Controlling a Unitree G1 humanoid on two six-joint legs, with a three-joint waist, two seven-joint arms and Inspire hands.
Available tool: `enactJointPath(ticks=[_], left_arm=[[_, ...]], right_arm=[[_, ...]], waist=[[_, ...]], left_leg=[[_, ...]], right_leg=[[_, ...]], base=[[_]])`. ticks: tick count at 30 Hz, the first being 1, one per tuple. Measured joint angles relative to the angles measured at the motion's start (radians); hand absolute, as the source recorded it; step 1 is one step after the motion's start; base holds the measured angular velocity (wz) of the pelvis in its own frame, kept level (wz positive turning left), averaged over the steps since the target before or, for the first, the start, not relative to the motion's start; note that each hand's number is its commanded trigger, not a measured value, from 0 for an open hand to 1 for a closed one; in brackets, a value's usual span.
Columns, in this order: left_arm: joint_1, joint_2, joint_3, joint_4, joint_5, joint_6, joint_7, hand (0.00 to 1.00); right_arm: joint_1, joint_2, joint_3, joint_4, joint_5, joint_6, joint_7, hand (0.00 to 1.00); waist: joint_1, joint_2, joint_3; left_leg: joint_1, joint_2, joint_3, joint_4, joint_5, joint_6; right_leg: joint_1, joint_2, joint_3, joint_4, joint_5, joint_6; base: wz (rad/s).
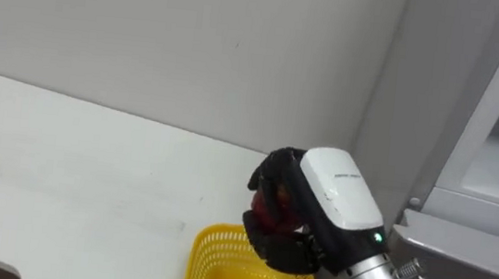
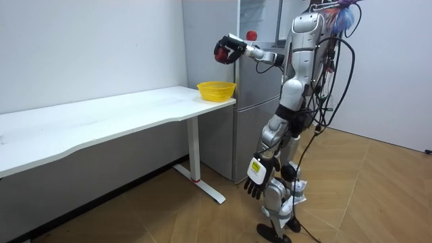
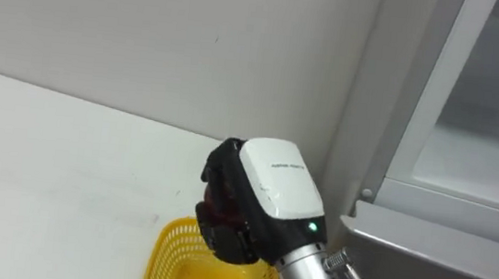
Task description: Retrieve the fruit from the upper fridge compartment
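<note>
Item (image 1: 267, 204) (red, rounded) in robot hand (image 1: 319, 201)

Bright, even room light falls everywhere, with soft shade beneath the table (image 2: 101, 118).

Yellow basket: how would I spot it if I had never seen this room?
Find the long white table along the wall and follow it to the end beside the grey fridge. The yellow basket sits at that end, below the robot's right hand, which grips a red thing. It alone is bright yellow and mesh-walled among white and grey.
</note>
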Motion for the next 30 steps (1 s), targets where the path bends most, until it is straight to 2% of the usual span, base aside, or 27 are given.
enactJointPath(ticks=[7, 11, 13, 16, 17, 25, 30], left_arm=[[-0.002, 0.001, 0.000, 0.000, 0.000, 0.000, -0.002, 0.00], [-0.003, 0.001, 0.000, -0.001, 0.005, 0.001, -0.014, 0.00], [-0.004, 0.000, 0.000, -0.009, 0.022, 0.001, -0.014, 0.00], [-0.008, 0.000, 0.001, -0.013, 0.026, 0.001, -0.015, 0.00], [-0.007, 0.000, 0.001, -0.016, 0.034, 0.002, -0.016, 0.00], [-0.006, -0.003, 0.001, -0.050, 0.042, 0.023, -0.041, 0.00], [-0.006, -0.004, 0.000, -0.051, 0.042, 0.023, -0.041, 0.00]], right_arm=[[0.000, 0.000, 0.017, 0.081, -0.009, 0.006, -0.001, 1.00], [0.000, 0.001, 0.032, 0.119, -0.012, 0.005, -0.002, 1.00], [0.000, 0.017, 0.038, 0.169, -0.012, 0.007, -0.001, 1.00], [0.000, 0.019, 0.040, 0.195, -0.013, 0.008, 0.003, 1.00], [0.000, 0.019, 0.040, 0.195, -0.013, 0.009, 0.005, 1.00], [0.002, 0.019, 0.041, 0.195, -0.012, 0.047, 0.042, 1.00], [0.003, 0.019, 0.045, 0.208, -0.012, 0.049, 0.043, 1.00]], waist=[[-0.001, -0.013, -0.0092], [-0.001, -0.014, -0.0101], [0.001, -0.011, -0.0074], [0.006, 0.001, 0.0003], [0.006, 0.003, 0.0004], [0.010, 0.016, -0.0088], [0.016, 0.018, -0.0097]], left_leg=[[0.000, -0.002, -0.014, 0.002, 0.001, 0.001], [0.001, -0.004, -0.019, 0.005, 0.001, 0.001], [0.000, -0.004, -0.019, 0.012, 0.001, 0.001], [-0.004, -0.005, -0.020, 0.010, 0.001, 0.002], [-0.005, -0.005, -0.020, 0.010, 0.001, 0.002], [-0.014, -0.006, -0.024, 0.018, 0.001, 0.002], [-0.012, -0.007, -0.024, 0.018, 0.002, 0.002]], right_leg=[[0.003, -0.001, -0.008, 0.000, 0.000, 0.000], [0.006, -0.003, -0.014, 0.000, 0.000, 0.000], [0.008, -0.004, -0.014, 0.000, 0.000, 0.000], [0.006, -0.005, -0.014, 0.001, 0.000, 0.000], [0.005, -0.005, -0.014, 0.002, 0.000, 0.000], [0.001, -0.005, -0.017, 0.002, 0.000, 0.000], [0.003, -0.006, -0.017, 0.002, 0.000, 0.000]], base=[[0.03], [0.05], [0.00], [0.00], [0.00], [0.01], [0.00]])
